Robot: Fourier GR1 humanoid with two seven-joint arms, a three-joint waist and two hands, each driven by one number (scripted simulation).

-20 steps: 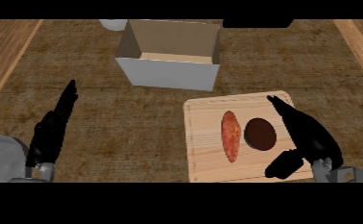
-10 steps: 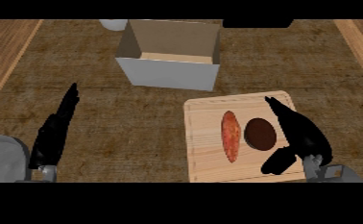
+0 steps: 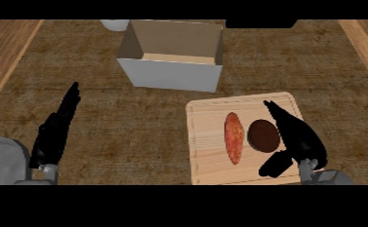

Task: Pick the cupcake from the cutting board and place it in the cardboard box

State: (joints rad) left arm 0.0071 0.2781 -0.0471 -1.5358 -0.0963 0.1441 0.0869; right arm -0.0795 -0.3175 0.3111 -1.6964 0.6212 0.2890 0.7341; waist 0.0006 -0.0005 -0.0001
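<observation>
Head view shows the cupcake (image 3: 263, 135) on the cutting board (image 3: 208, 143), just left of the right hand (image 3: 296, 141), whose fingers are straight and hold nothing; the thumb reaches below it. Left hand (image 3: 56, 131) rests open, well apart; the cardboard box (image 3: 173, 50) lies ahead and leftward.

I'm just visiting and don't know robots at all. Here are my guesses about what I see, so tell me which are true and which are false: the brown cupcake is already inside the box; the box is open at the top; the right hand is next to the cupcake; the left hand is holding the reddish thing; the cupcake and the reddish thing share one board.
1. The cupcake is inside the cardboard box. False: it sits on the cutting board.
2. The box is open at the top. True.
3. The right hand is beside the cupcake. True.
4. The left hand holds the reddish item. False: it is open over the counter, holding nothing.
5. Cupcake and reddish item share the board. True.
</observation>
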